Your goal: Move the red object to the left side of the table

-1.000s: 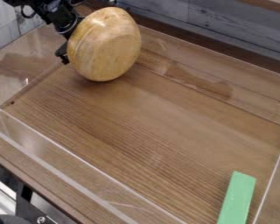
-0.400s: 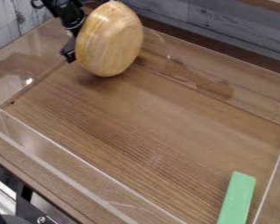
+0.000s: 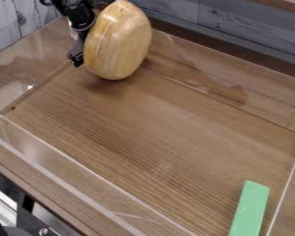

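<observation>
My gripper is at the far left corner of the table, its dark fingers shut on the left rim of a round wooden bowl. The bowl is tipped up on its edge, with its rounded underside facing the camera. The red object does not show in this view; I cannot tell whether it lies behind the bowl.
A flat light-green rectangular block lies at the near right corner. Low clear acrylic walls run round the brown wood-grain tabletop. A grey plank wall stands behind the far edge.
The gripper and the bowl have shifted a little to the right and upward. The bowl now stands more upright than a second ago.
</observation>
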{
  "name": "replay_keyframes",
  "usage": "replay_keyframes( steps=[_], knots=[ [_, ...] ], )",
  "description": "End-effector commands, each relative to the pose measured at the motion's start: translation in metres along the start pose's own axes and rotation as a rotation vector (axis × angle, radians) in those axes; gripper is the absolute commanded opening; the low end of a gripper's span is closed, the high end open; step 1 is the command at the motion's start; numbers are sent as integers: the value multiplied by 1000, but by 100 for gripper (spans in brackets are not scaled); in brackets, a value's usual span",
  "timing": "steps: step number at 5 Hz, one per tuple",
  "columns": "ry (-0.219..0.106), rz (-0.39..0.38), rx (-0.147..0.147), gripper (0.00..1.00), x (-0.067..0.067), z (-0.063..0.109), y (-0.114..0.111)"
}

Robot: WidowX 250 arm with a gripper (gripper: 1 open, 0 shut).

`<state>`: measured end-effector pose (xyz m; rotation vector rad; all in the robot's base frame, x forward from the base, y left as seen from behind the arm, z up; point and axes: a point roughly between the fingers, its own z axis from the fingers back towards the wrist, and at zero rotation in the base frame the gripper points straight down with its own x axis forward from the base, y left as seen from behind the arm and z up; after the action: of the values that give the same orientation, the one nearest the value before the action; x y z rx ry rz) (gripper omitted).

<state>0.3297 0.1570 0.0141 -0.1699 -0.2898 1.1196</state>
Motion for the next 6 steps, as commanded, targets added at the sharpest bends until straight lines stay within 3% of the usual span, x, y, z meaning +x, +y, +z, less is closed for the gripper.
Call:
replay_keyframes(
  steps=[1, 3, 4, 6],
  knots=[
    [34, -1, 58, 0, -8, 5, 32],
    [64, -11, 83, 0, -2, 19, 57],
    [59, 65, 106, 0, 3, 21, 60],
    [78, 224, 124, 0, 12, 29, 58]
  ],
)
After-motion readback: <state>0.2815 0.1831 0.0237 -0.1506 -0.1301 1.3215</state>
